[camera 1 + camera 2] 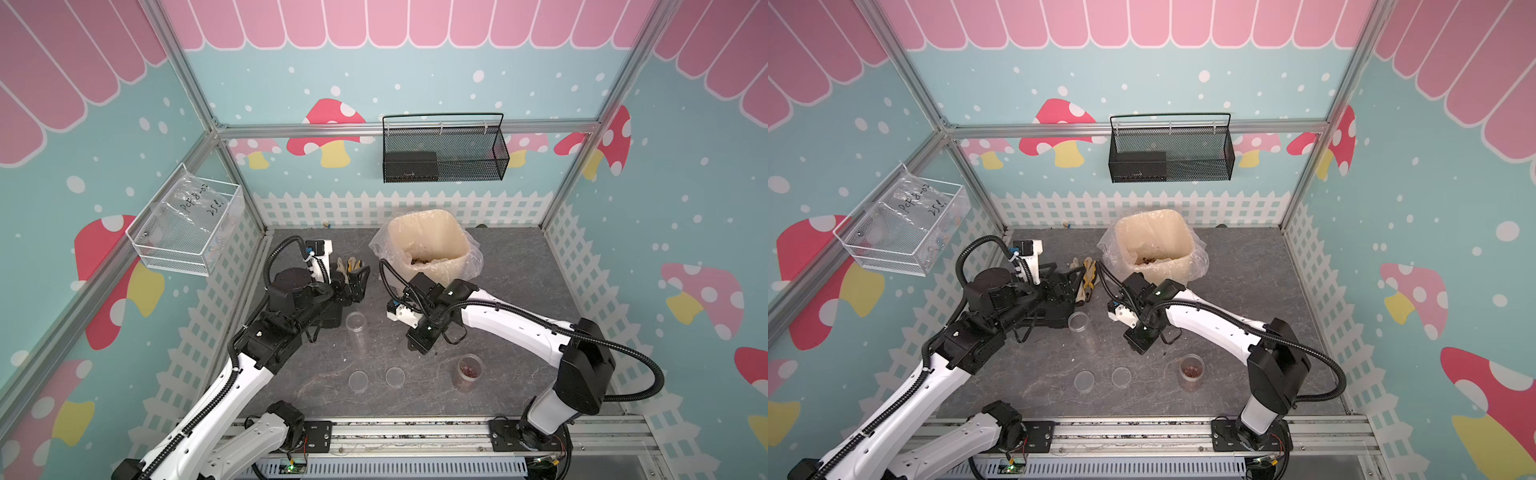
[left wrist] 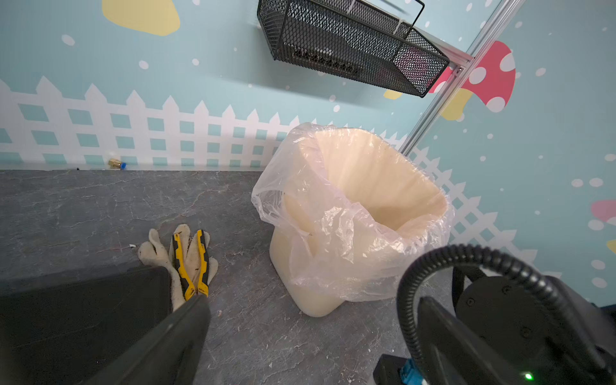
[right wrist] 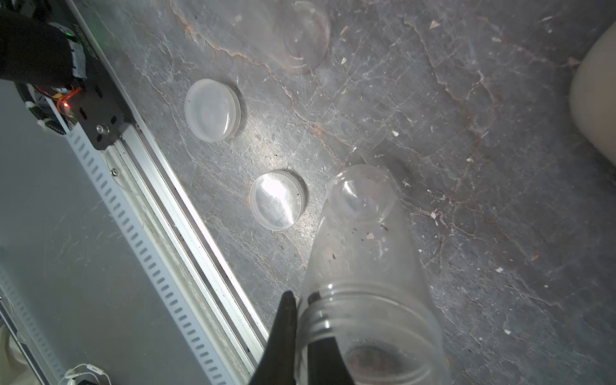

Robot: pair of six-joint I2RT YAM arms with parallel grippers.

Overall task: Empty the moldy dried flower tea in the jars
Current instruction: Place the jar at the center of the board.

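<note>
At the end of your right arm, the right gripper is pinched closed on the rim of a clear jar, with one finger outside the wall and one inside. Only a few specks cling to that jar's wall. Near its base a lid lies flat on the table, with a second lid past it. Beyond them a tall jar stands upright and empty. To the gripper's right, a short jar holds the dried flower tea, which shows as reddish-pink bits. Your left gripper is spread wide and holds nothing, close by the gloves and yellow-handled pliers. Behind both arms, the lined cream bin has brown bits at its bottom.
</note>
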